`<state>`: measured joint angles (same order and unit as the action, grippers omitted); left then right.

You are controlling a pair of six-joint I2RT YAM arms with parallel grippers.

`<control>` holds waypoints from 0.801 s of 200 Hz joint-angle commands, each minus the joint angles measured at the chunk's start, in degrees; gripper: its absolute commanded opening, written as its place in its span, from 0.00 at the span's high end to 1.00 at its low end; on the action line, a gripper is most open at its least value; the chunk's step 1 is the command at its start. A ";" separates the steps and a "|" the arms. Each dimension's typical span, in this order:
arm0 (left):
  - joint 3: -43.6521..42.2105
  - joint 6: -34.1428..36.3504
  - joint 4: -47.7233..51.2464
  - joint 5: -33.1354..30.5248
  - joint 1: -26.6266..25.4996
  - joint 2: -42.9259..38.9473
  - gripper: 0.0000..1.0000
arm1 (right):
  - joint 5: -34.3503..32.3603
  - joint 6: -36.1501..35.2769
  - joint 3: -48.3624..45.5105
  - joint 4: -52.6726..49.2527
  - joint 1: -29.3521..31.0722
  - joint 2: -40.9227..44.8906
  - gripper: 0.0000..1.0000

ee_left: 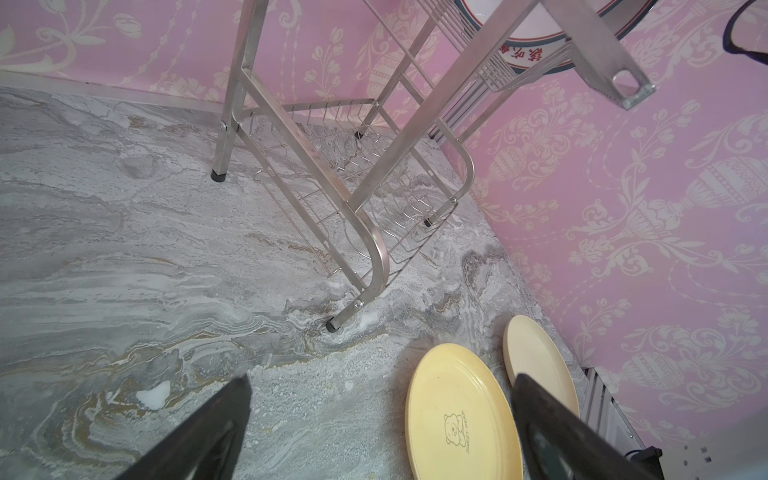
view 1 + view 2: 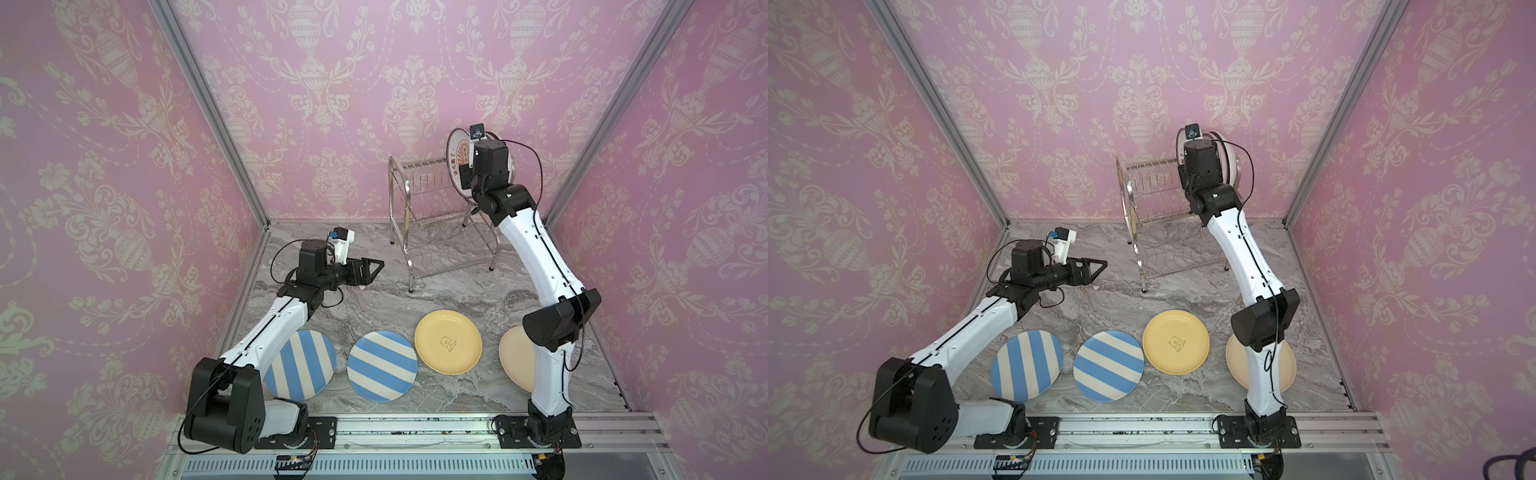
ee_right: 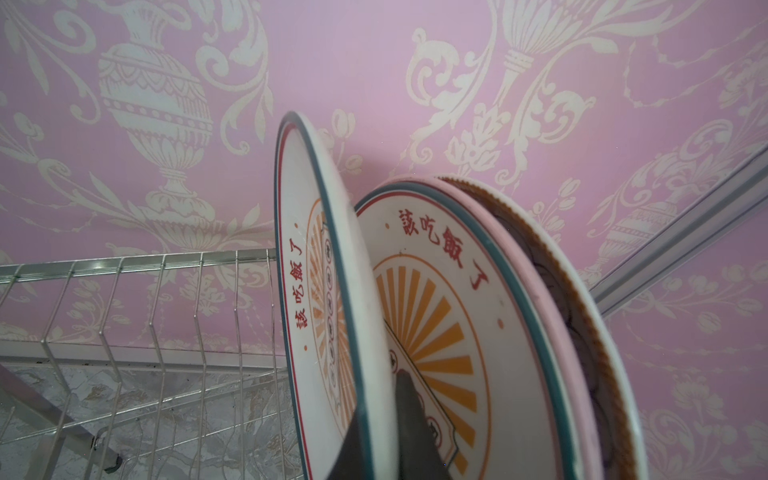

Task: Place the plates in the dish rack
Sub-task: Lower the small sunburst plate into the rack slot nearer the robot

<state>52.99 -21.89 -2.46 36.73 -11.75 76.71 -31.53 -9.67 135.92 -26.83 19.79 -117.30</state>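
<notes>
Grey marble tabletop point(image 2: 415, 307) holds two blue-and-cream striped plates point(image 2: 299, 365) point(image 2: 382, 365), a yellow plate point(image 2: 449, 347) and a beige plate point(image 2: 513, 361), unloaded; right gripper point(image 3: 376, 432) pinches a white orange-sunburst plate point(image 3: 357, 311) beside three racked plates point(image 3: 436, 291) in the shiny steel wire dish rack point(image 1: 299, 145); left gripper point(image 1: 382, 440) spread, empty.

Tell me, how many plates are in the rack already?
Three stand in the rack: a sunburst plate, a pink plate and a dark plate. The right hand grips a second sunburst plate beside them. Four lie flat on the table: two striped plates, a yellow plate, a beige plate. The left hand is open.
</notes>
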 commanded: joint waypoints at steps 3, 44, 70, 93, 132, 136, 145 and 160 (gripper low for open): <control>-0.15 1.92 0.51 -0.96 0.13 -0.46 0.01 | -1.44 -0.07 -2.24 2.92 -0.70 2.07 1.00; -0.26 2.30 0.96 -1.48 0.09 -1.29 0.01 | -1.28 0.01 -2.91 3.30 -0.90 2.16 1.00; -0.52 2.47 1.23 -1.65 0.19 -1.47 0.01 | -1.47 -0.56 -2.76 3.10 -0.95 2.29 0.93; -0.61 2.31 0.91 -1.75 0.31 -1.47 0.01 | -1.52 -1.09 -2.63 3.13 -0.90 2.90 0.93; -0.70 1.76 0.29 -1.22 0.32 -1.37 0.01 | -1.97 -2.36 -2.33 3.37 -1.16 3.57 0.91; -0.70 1.72 0.33 -1.15 0.30 -1.45 0.01 | -1.83 -2.34 -2.23 3.32 -1.20 3.58 0.91; -0.78 1.76 0.27 -1.22 0.28 -1.52 0.01 | -1.74 -2.34 -1.92 3.15 -1.32 3.51 0.90; -0.97 1.76 0.32 -1.31 0.32 -1.81 0.01 | -1.44 -2.46 -1.35 3.08 -1.42 3.28 0.90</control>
<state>52.97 -21.47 -2.07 36.58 -11.75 76.49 -31.29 -10.61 134.10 -24.27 19.57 -116.68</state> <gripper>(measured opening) 0.993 0.098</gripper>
